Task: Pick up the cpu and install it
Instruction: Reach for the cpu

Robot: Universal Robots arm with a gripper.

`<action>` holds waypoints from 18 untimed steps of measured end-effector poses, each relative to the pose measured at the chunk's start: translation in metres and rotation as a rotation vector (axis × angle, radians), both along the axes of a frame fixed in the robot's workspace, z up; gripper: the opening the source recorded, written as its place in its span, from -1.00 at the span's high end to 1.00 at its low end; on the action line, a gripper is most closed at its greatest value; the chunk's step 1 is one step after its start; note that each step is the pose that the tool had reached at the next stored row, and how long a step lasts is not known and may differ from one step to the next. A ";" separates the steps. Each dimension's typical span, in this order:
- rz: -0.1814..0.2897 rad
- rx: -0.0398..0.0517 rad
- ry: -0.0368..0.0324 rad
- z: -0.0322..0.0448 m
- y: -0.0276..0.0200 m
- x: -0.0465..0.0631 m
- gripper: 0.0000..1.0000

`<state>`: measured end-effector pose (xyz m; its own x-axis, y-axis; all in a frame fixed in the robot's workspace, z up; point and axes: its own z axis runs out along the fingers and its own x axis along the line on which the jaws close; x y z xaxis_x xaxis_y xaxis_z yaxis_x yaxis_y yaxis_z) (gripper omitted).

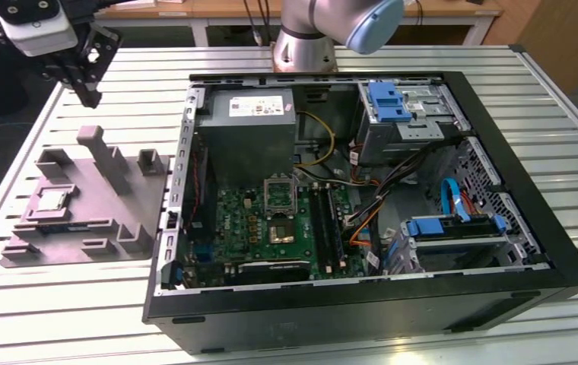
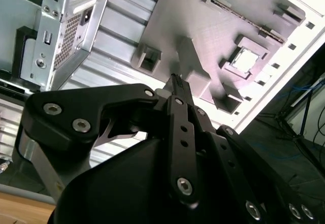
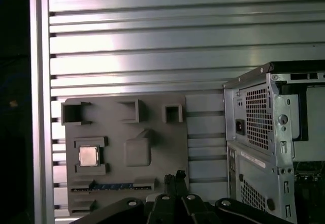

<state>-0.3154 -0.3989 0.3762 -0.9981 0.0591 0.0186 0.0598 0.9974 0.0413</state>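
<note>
1. Off to the exterior view's left of the open computer case (image 1: 370,300), the cpu (image 1: 51,200) lies flat in a square recess of the grey tray (image 1: 63,234) with its silvery top up. It has not been lifted yet.
2. I read the claw as together with nothing between its tips. In both wrist views the fingertips (image 3: 175,177) meet in one narrow point.
3. I judge the step in hand to be the approach for the pick. The gripper (image 1: 90,97) hangs well above the slatted table (image 1: 86,319), near the tray's far edge and well apart from the chip.
4. To do it well, I would centre the claw over the recess using the first wrist view. There the chip sits square-on between its two low retaining blocks.
5. I would want the tips apart before descending and lined up with the chip's free edges, not the sides the blocks guard.
6. A slow, straight descent seems wise. The chip is thin and flat, so a tilted grip could lever it against the recess wall or let it slip.
7. The tray's upright blocks (image 1: 104,156) stand between the claw and the chip, so I would keep height while crossing them.
8. As for pose, the arm reaches from its base (image 1: 304,46) toward the exterior view's left. The wrist is high and the claw points down at the table.
</note>
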 end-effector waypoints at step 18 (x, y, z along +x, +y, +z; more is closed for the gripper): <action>0.000 -0.0001 -0.0007 -0.0007 0.0000 -0.064 0.79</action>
